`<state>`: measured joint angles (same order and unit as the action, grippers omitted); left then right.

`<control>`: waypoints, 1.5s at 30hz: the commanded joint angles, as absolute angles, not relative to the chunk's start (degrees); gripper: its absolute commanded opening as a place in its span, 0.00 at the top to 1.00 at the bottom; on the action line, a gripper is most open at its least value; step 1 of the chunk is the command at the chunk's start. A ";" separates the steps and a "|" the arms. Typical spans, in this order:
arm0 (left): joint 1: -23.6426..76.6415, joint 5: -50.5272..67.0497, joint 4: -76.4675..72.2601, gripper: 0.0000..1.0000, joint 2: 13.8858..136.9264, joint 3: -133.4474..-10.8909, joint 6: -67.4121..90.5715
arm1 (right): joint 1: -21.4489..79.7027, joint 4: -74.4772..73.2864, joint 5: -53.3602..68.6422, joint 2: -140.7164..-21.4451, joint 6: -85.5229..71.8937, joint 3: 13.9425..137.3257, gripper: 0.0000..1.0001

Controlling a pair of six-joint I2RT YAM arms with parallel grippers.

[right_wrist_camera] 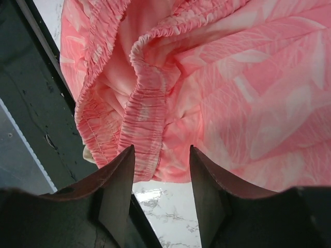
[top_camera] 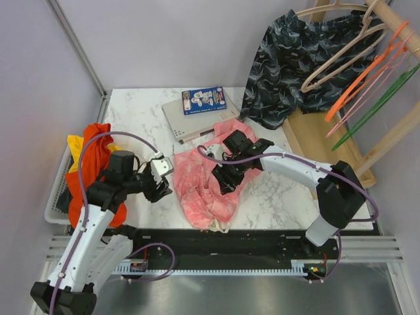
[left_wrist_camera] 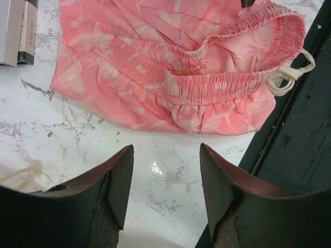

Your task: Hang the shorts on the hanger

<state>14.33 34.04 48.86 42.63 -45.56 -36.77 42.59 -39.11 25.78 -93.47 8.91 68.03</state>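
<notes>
The salmon-pink shorts (top_camera: 205,184) lie crumpled on the marble table near its front edge, the elastic waist toward the front and the pale drawstring (left_wrist_camera: 289,77) at the edge. They also show in the left wrist view (left_wrist_camera: 176,67) and the right wrist view (right_wrist_camera: 232,88). My left gripper (top_camera: 164,185) is open and empty just left of the shorts, over bare table (left_wrist_camera: 165,150). My right gripper (top_camera: 226,176) is open and empty, low over the shorts' right edge by the waistband (right_wrist_camera: 161,150). The beige hanger (top_camera: 339,60) hangs on the rack at the back right.
Dark navy shorts (top_camera: 289,59) hang on another beige hanger. An orange hanger (top_camera: 367,75) and a green hanger (top_camera: 377,108) hang beside them. A grey box (top_camera: 197,118) lies at the back. An orange-red garment (top_camera: 92,164) fills a white basket (top_camera: 56,197) on the left.
</notes>
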 commanded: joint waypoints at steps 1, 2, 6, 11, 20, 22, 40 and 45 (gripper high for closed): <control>13.71 39.46 42.11 0.39 35.70 -41.23 -31.65 | 45.26 -35.25 25.23 -97.29 7.30 72.50 0.46; 13.71 39.29 41.32 0.39 34.29 -40.79 -30.94 | 45.96 -35.33 25.31 -98.08 7.12 73.21 0.46; 13.62 37.53 40.96 0.39 34.36 -40.69 -29.71 | 48.69 -35.07 24.61 -101.60 6.68 76.45 0.44; 13.62 37.53 41.04 0.38 34.63 -40.43 -30.50 | 49.74 -35.77 24.17 -104.76 6.94 78.92 0.44; 13.62 42.97 44.47 0.39 36.20 -40.08 -42.25 | 50.54 -39.98 15.39 -105.82 8.88 78.93 1.00; 13.80 42.63 44.74 0.39 38.13 -40.95 -45.44 | 49.22 -40.43 14.42 -102.68 8.18 77.70 1.00; 28.89 18.48 30.84 0.42 70.73 -52.46 -1.59 | 36.21 -31.47 20.83 -85.96 -7.73 58.89 1.00; 37.60 7.22 30.50 0.43 75.75 -54.05 2.63 | 35.42 -30.67 19.60 -85.08 -10.28 58.36 1.00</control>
